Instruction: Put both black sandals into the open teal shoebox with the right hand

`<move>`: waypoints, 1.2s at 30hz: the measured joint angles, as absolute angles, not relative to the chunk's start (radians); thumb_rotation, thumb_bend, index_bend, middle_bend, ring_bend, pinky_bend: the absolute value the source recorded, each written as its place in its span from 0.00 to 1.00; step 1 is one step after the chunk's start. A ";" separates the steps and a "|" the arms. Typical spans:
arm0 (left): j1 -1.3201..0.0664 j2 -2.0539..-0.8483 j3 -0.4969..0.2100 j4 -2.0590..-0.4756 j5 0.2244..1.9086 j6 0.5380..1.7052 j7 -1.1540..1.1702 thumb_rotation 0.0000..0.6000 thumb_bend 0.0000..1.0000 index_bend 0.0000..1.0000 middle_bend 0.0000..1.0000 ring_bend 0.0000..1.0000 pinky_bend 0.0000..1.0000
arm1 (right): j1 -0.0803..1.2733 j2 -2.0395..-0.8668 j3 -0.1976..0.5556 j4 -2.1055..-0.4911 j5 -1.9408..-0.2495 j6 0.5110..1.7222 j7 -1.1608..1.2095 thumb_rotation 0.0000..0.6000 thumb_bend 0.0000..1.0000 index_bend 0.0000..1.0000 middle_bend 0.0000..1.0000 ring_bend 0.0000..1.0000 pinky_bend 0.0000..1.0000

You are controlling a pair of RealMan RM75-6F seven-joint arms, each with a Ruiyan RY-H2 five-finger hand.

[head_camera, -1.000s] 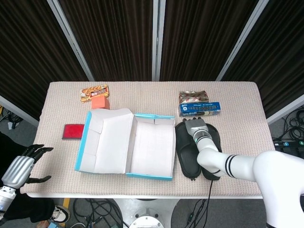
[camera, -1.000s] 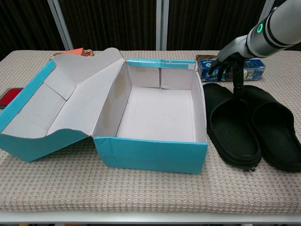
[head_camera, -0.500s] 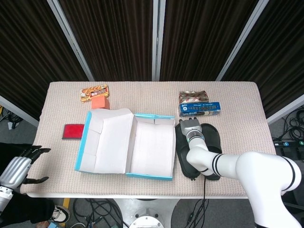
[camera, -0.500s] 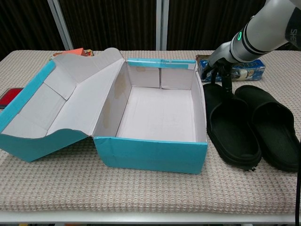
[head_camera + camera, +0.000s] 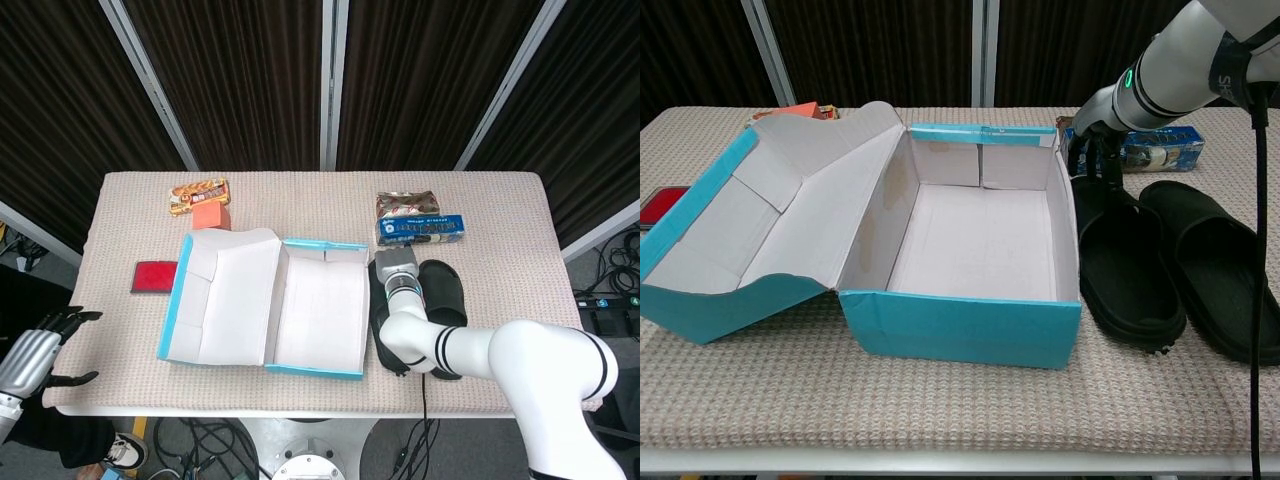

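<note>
Two black sandals lie side by side to the right of the open teal shoebox (image 5: 300, 369) (image 5: 960, 325). The sandal nearer the box (image 5: 378, 300) (image 5: 1125, 270) has my right hand (image 5: 395, 266) (image 5: 1092, 158) on its far end, fingers pointing down and gripping it there. The other sandal (image 5: 446, 290) (image 5: 1215, 265) lies untouched further right. The box interior holds nothing, and its lid is folded out to the left. My left hand (image 5: 40, 350) hangs off the table's front left corner, fingers spread and holding nothing.
A blue snack box (image 5: 420, 230) (image 5: 1155, 150) and a brown packet (image 5: 407, 206) lie behind the sandals. A red flat item (image 5: 154, 277), an orange block (image 5: 211, 217) and a snack packet (image 5: 198, 195) lie left of and behind the shoebox.
My right hand moved left from between the sandals onto the far end of the one nearer the box. That sandal has shifted slightly toward the box. The left hand moved a little to the left.
</note>
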State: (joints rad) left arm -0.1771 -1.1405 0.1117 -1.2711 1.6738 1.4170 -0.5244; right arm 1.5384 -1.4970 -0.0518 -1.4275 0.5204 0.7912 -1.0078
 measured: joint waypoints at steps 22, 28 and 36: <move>-0.185 -1.141 0.119 -1.279 1.673 1.399 -0.515 1.00 0.02 0.19 0.23 0.11 0.13 | 1.434 -1.516 0.060 -1.413 0.500 0.868 -1.138 1.00 0.03 0.12 0.18 0.09 0.03; -0.186 -1.140 0.121 -1.282 1.672 1.391 -0.513 1.00 0.02 0.19 0.23 0.11 0.13 | 1.416 -1.526 0.089 -1.404 0.519 0.888 -1.193 1.00 0.03 0.17 0.23 0.15 0.04; -0.187 -1.139 0.123 -1.283 1.672 1.391 -0.516 1.00 0.02 0.19 0.23 0.11 0.13 | 1.387 -1.541 0.128 -1.397 0.486 0.931 -1.213 1.00 0.04 0.29 0.31 0.23 0.10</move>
State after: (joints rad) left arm -0.1868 -1.1395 0.1233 -1.2833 1.6722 1.3907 -0.5162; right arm 1.3871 -1.5405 0.1279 -1.3972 0.4862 0.9306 -1.2127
